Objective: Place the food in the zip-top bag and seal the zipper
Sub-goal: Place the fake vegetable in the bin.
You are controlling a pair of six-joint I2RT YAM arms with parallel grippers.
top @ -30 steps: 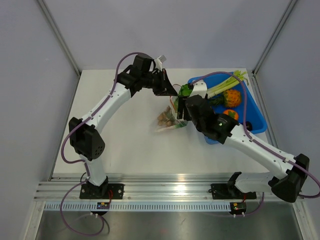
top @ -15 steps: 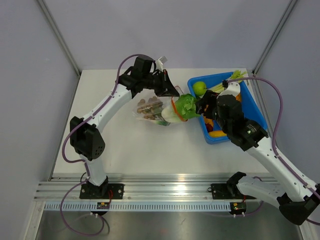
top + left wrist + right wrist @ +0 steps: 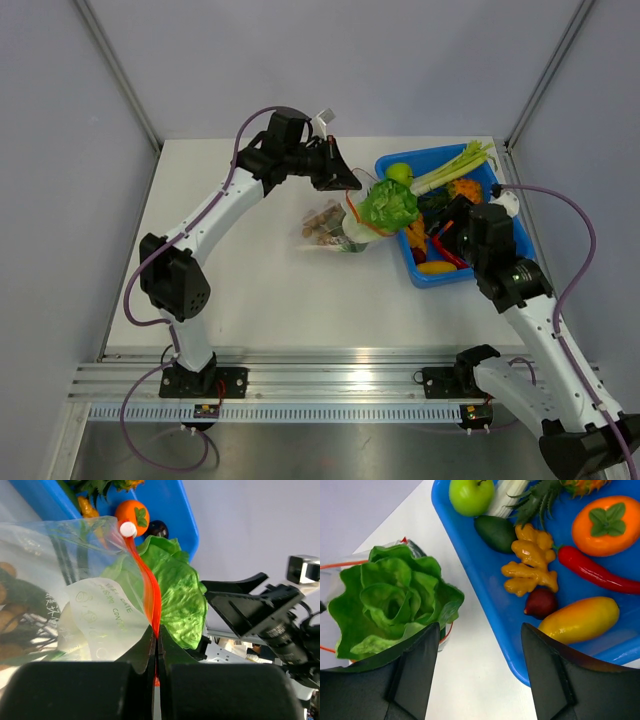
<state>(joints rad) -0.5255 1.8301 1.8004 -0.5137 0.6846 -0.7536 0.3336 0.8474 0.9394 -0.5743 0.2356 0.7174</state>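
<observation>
While L claw (image 3: 156, 647) pinches zipper (image 3: 148, 587), cabbage (image 3: 181, 605) sits in bag (image 3: 97, 617) mouth.

Right end effector (image 3: 480, 626) has kept its jaws apart and swung back over the bin (image 3: 428, 281); cabbage (image 3: 388, 203) left sitting in the bag (image 3: 330, 228) mouth.

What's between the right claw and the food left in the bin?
Nothing visible. The open right claw hangs above the bin's rim, with the ginger, chili and yellow fruit lying uncovered just beyond.
</observation>
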